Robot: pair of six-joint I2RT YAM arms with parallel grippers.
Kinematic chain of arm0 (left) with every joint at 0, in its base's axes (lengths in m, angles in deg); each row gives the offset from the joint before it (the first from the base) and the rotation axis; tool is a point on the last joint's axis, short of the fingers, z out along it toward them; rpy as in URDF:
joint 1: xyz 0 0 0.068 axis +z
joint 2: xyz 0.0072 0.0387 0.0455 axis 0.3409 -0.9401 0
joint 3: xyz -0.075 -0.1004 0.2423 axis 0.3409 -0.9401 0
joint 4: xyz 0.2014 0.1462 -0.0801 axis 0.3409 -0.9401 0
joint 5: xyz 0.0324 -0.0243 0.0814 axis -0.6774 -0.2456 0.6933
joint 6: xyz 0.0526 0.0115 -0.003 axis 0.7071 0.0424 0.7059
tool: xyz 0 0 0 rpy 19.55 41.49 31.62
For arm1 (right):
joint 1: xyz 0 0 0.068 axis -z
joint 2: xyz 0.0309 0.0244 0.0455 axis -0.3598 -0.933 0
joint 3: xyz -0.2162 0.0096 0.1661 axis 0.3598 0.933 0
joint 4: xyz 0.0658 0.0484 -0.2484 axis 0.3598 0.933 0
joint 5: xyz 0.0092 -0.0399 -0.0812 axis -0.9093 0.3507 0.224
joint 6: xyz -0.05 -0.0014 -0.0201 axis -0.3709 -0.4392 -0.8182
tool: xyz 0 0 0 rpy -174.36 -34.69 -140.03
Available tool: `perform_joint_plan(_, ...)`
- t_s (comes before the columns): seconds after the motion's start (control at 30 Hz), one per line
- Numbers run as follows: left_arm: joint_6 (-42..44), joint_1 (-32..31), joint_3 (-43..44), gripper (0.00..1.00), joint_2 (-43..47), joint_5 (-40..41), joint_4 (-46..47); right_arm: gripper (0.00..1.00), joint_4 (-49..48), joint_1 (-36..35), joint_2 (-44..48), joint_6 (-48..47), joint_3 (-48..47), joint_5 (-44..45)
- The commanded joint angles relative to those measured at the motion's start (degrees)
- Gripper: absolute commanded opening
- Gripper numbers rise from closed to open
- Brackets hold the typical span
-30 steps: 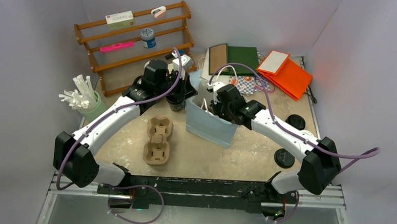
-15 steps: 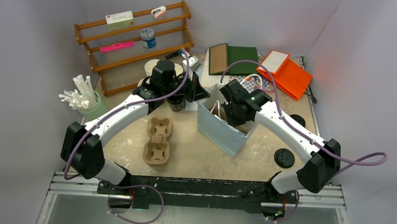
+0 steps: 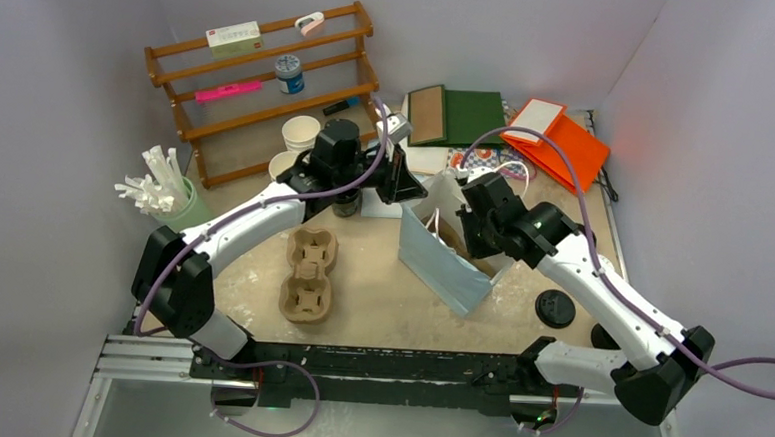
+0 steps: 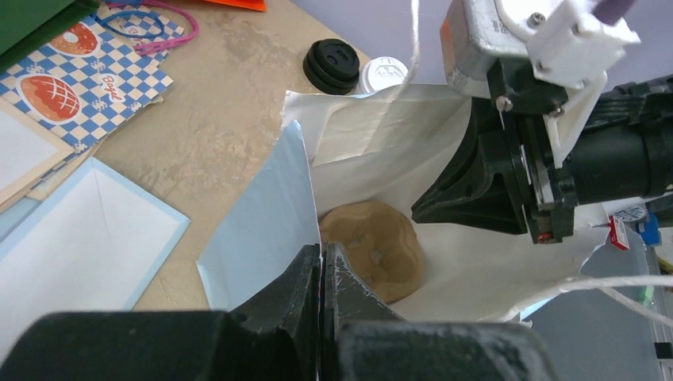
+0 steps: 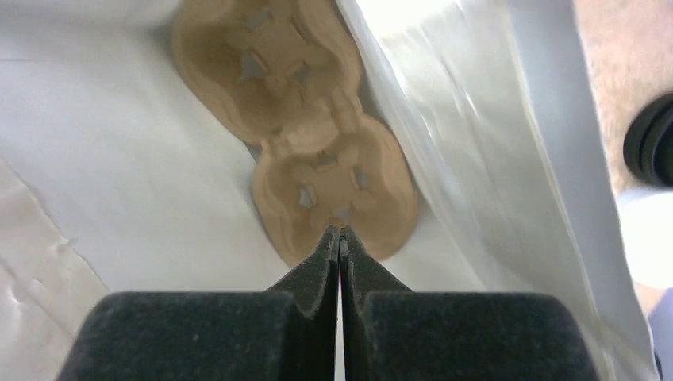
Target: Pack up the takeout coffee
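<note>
Coffee (image 4: 383,73) outside bag (image 4: 258,230), beyond left claw (image 4: 321,252)

Only a white lid (image 4: 386,71) shows above the rim of the paper bag (image 4: 262,230); what it sits on is hidden. The left gripper (image 4: 321,258) covers part of the cardboard cup carrier (image 4: 379,238). In the right wrist view, a white blur (image 5: 647,238) runs off the edge.
</note>
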Motion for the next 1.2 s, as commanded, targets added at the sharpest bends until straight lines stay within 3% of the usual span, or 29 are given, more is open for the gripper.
perform_joint_plan(0.0, 3.20, -0.03, 4.49, 0.00, -1.12, 0.99, -0.84, 0.00, -14.80, 0.04, 0.51, -8.12, 4.04, -1.81)
perform_joint_plan(0.1, 4.16, 0.04, 5.76, 0.00, -2.01, 1.35, -0.64, 0.00, -18.87, 0.13, 0.09, -12.57, 6.93, -9.60)
perform_joint_plan(0.23, 7.15, 0.17, 7.63, 0.00, -3.83, 1.72, -0.82, 0.00, -18.24, 0.17, -2.81, -14.88, 7.72, -13.16)
perform_joint_plan(0.63, 10.09, 0.37, 12.70, 0.00, -9.39, 3.65, -0.91, 0.00, -25.04, 0.31, -2.86, -14.80, 18.98, -12.01)
perform_joint_plan(1.17, 11.68, 0.32, 16.40, 0.00, -11.33, 4.16, -3.44, 0.00, -24.65, 2.55, -14.56, -11.77, 15.29, -11.45)
